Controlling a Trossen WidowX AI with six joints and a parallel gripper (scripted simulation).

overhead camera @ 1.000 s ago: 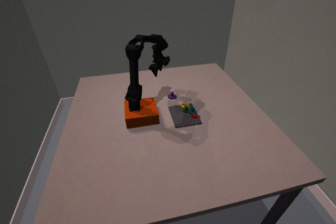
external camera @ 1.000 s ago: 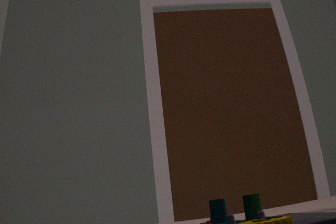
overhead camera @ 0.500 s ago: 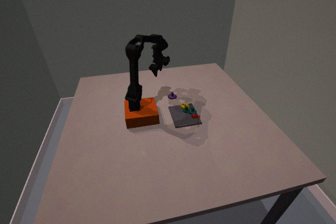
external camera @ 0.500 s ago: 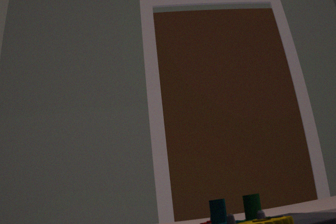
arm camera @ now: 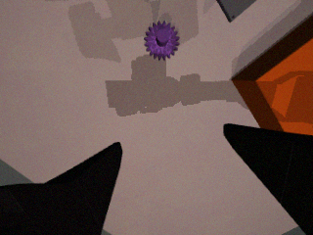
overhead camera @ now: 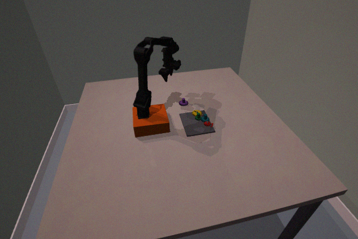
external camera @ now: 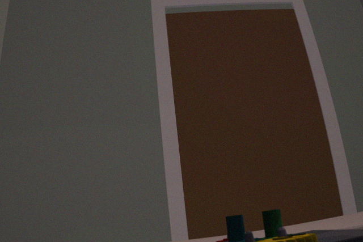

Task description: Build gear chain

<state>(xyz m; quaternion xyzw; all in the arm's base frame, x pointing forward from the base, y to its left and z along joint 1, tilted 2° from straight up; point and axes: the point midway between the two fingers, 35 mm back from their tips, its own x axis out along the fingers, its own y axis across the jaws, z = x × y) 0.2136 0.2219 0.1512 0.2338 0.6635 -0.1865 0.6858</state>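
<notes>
The grey board (overhead camera: 192,129) (arm camera: 237,7) lies right of the arm base. The yellow gear (overhead camera: 196,113) (external camera: 303,237) is near its back edge and the red gear (overhead camera: 207,123) near its right edge. A green gear (overhead camera: 198,117) (external camera: 271,224) and a teal gear (overhead camera: 205,118) (external camera: 235,228) stand between them, handles up; whether their teeth mesh or they sit fully flat is too small to tell. A purple gear (overhead camera: 183,103) (arm camera: 161,41) lies flat on the table behind the board. My gripper (overhead camera: 168,77) (arm camera: 171,138) is open and empty, high above the table, away from the board.
The orange base block (overhead camera: 150,127) (arm camera: 298,100) carries the arm beside the board. A small red arrow (overhead camera: 211,125) is by the red gear. The arm's shadows fall across the board and around the purple gear. The table (overhead camera: 179,181) extends around them.
</notes>
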